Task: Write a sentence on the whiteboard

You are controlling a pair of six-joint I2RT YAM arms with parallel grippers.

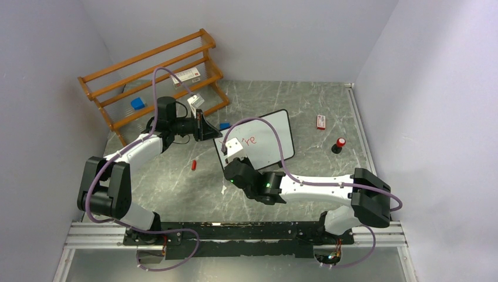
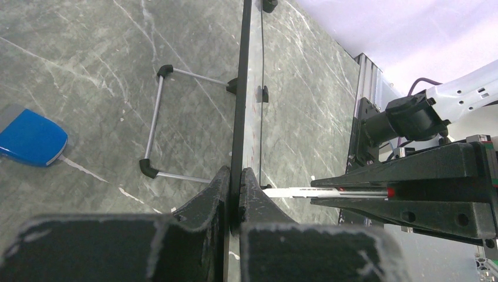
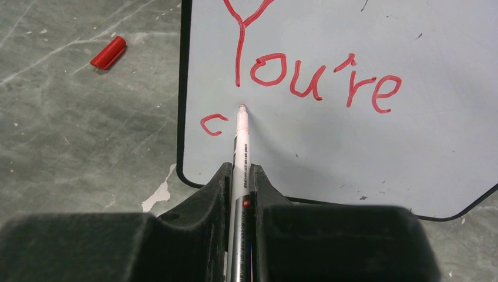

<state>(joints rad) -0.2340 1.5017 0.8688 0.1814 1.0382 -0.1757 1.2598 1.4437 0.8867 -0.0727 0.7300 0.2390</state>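
Observation:
The whiteboard stands tilted on the table; it also shows in the right wrist view and edge-on in the left wrist view. The sentence in red reads "You're", with a lone "c" below it at the left. My left gripper is shut on the board's black left edge. My right gripper is shut on a white marker. The marker's red tip is at the board just right of the "c".
A red marker cap lies left of the board. A blue eraser and the board's wire stand are behind it. A wooden rack stands at the back left. A small red-and-white box and a red-topped black object lie at the right.

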